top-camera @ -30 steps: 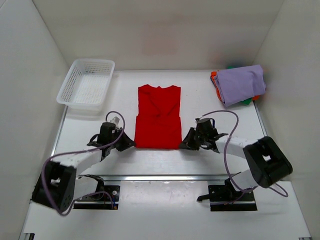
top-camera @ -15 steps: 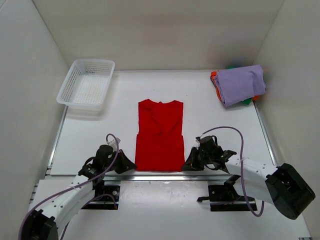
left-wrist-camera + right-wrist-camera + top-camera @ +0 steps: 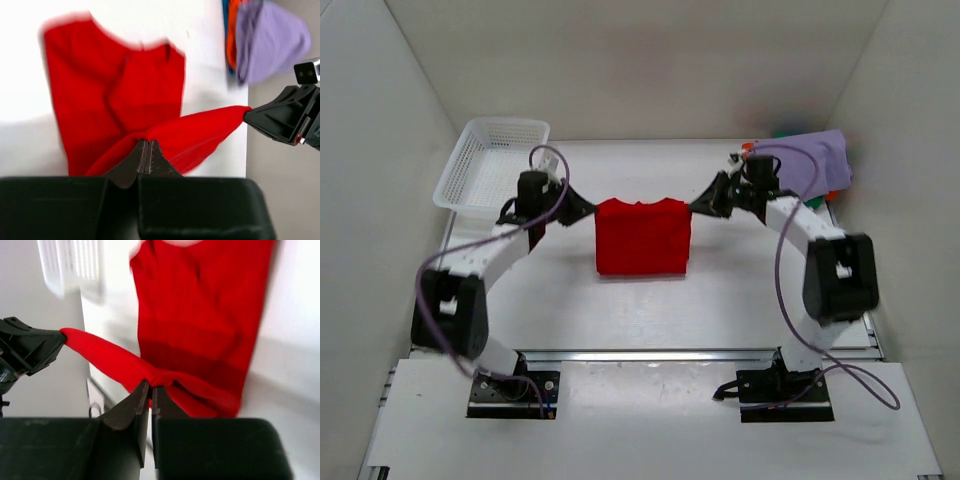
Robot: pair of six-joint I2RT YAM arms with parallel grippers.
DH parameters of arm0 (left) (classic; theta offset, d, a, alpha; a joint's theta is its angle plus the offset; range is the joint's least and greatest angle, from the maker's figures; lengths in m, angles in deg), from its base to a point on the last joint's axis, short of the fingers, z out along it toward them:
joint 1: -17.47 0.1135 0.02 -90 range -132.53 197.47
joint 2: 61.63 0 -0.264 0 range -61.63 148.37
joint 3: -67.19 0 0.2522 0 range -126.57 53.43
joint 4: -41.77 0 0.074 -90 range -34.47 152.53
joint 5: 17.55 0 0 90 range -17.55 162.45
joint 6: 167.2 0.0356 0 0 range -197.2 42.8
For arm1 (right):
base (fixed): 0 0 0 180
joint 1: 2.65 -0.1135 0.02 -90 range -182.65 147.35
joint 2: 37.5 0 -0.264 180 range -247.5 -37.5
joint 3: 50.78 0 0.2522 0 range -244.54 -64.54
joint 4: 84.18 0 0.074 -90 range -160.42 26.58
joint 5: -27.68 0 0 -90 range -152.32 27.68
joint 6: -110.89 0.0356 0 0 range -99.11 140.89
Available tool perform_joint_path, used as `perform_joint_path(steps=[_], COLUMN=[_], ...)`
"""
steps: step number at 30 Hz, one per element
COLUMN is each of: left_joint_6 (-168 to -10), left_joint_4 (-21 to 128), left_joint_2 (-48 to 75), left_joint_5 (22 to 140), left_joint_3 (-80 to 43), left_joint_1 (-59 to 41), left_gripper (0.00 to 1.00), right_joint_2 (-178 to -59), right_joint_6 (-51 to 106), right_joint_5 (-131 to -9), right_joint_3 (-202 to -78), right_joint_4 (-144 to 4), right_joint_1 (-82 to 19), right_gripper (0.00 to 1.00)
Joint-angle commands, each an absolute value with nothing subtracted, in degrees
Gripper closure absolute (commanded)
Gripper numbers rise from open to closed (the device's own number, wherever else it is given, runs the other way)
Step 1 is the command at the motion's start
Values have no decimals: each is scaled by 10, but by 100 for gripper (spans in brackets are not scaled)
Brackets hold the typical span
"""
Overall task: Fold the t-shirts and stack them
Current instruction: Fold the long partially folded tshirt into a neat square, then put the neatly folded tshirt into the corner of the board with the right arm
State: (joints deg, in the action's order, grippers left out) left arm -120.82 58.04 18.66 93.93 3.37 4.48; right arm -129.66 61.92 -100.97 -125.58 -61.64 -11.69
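The red t-shirt (image 3: 642,238) lies mid-table, doubled over on itself. My left gripper (image 3: 586,209) is shut on its upper left corner and my right gripper (image 3: 699,207) is shut on its upper right corner, holding that edge taut between them. In the left wrist view the jaws (image 3: 145,145) pinch red cloth (image 3: 120,90), with the right gripper (image 3: 285,117) at the far end of the edge. In the right wrist view the jaws (image 3: 151,385) pinch the red shirt (image 3: 200,315). Folded lavender (image 3: 810,165), orange and green shirts are stacked at the back right.
A white mesh basket (image 3: 490,165) stands at the back left, close to the left arm. White walls enclose the table on three sides. The folded stack (image 3: 270,40) sits right behind the right arm's wrist.
Both grippers have carried the shirt's near edge from the table's front to the back, folding the shirt in half over itself. The shirt now looks half as long.
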Motion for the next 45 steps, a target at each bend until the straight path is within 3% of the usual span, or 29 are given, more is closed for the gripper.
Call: perform_joint_path(steps=[1,3,5,10,15,20,26,27,29,32,35,41,45], left_joint_6=[-1190,-1211,-1237,-1251,-1262,-1279,-1280,-1273,-1279,-1291,-1286,-1296,-1287], left_joint_4=[504,475,445,431,414,417,465,475,479,475,477,468,473], left_joint_2=[330,396,443,445,340,204,81,69,59,40,31,31,41], left_joint_5=[924,945,971,990,1005,999,977,979,986,990,982,994,998], left_joint_3=[-71,-117,-152,-150,-41,78,133,132,133,141,151,165,155], left_joint_1=[74,99,112,111,113,125,138,136,140,136,126,125,131], left_gripper=[96,59,60,59,59,59,61,62,61,62,62,65,67], right_joint_2=[-1436,-1536,-1578,-1584,-1562,-1595,-1664,-1678,-1691,-1684,-1615,-1485,-1445], right_joint_6=[559,544,514,485,487,487,462,451,415,351,263,168,111], right_joint_5=[-1035,-1040,-1021,-983,-977,-976,-977,-973,-977,-878,-667,-646,-636], right_joint_3=[-1403,-1524,-1584,-1571,-1475,-1465,-1541,-1565,-1590,-1660,-1645,-1546,-1554], right_joint_4=[-610,-581,-535,-528,-563,-550,-472,-443,-388,-301,-338,-444,-440], right_joint_1=[-103,-95,-97,-113,-122,-170,-213,-214,-212,-219,-229,-179,-140], right_gripper=[95,77,59,40,36,35,44,52,100,100,100,100,100])
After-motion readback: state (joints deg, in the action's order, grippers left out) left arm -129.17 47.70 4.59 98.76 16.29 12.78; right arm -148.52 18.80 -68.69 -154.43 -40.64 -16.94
